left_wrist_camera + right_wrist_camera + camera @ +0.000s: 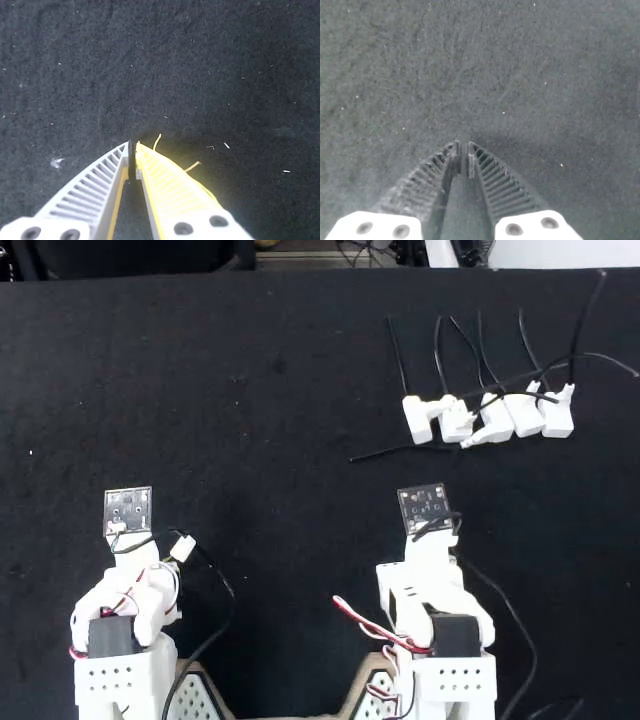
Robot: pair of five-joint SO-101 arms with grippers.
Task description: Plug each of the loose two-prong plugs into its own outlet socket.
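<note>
The left gripper (134,146) is closed, its white ribbed finger and its yellow finger meeting at the tips with nothing between them; it hangs just above the black cloth (165,65), where a few pale specks of lint lie. The right gripper (462,148) is all but closed, its two dark ribbed fingers drawn together with only a thin slit at the tips, and it holds nothing; beneath it is the same dark cloth.

In the high view the left arm (125,610) and the right arm (435,605) sit folded at the near edge of the table, well apart from each other; a small white connector (183,547) on a black cable lies just beside the left arm.

The white plug and socket pieces (490,416) lie in a close row on the far right of the cloth, beyond the right arm and well apart from both grippers; which pieces are joined I cannot tell. Black cords (440,350) run from the row toward the far edge; one thin cord (390,452) lies loose on the near side of the row.
</note>
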